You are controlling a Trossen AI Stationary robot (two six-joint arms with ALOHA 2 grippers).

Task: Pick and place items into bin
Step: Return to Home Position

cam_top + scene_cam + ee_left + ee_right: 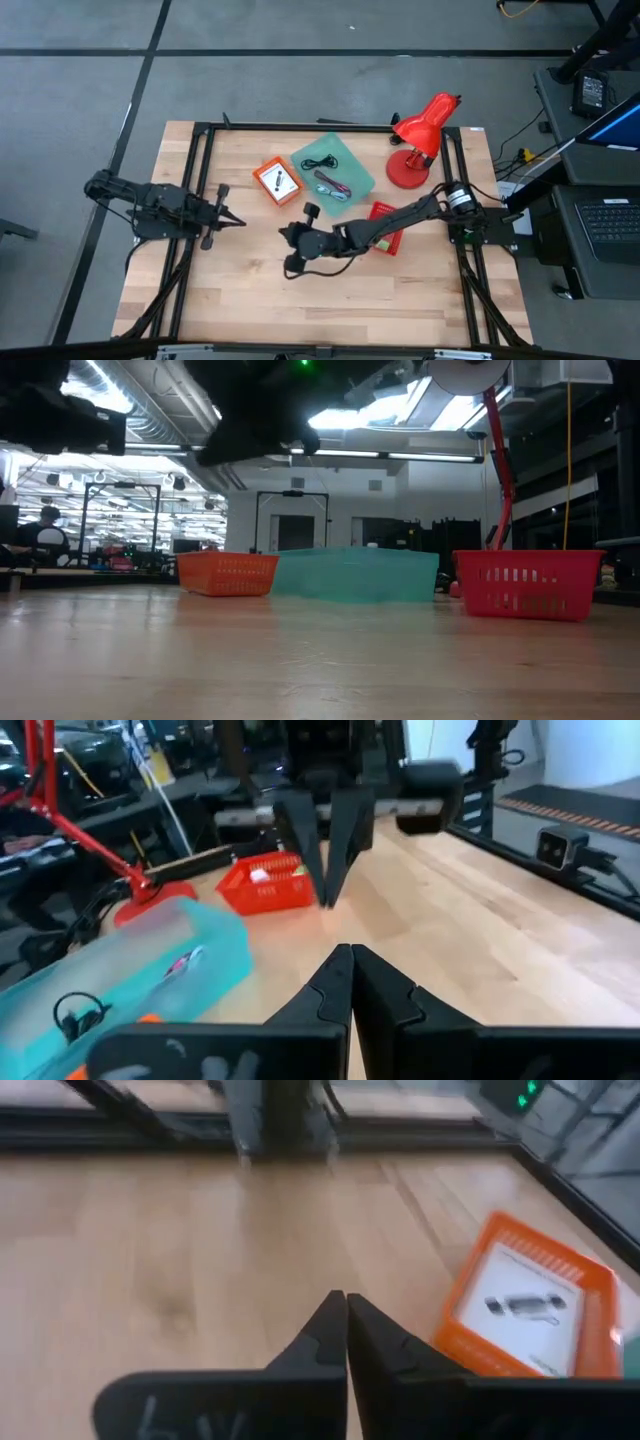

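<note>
Right arm (pixel 400 215) reaches to tabletop (pixel 250 300) centre, jaws pinched together, empty. White card box (pixel 280 183) lies flat in orange bin (pixel 470 1345), just ahead of right jaws. Cables (pixel 332 186) sit in teal bin (pixel 352 160). Left arm (pixel 160 205) waits at left side, jaws closed, empty. No loose item seen. Judgement: only retraction is left.

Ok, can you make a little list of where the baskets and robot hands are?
orange plastic mesh basket: holds a white printed box
see-through teal plastic bin: holds a black coiled cable and a maroon cable
red plastic mesh basket: partly under the right arm
red desk lamp: by the table's right edge
left gripper: shut, empty, table's left side
right gripper: shut, empty, table's middle
</note>
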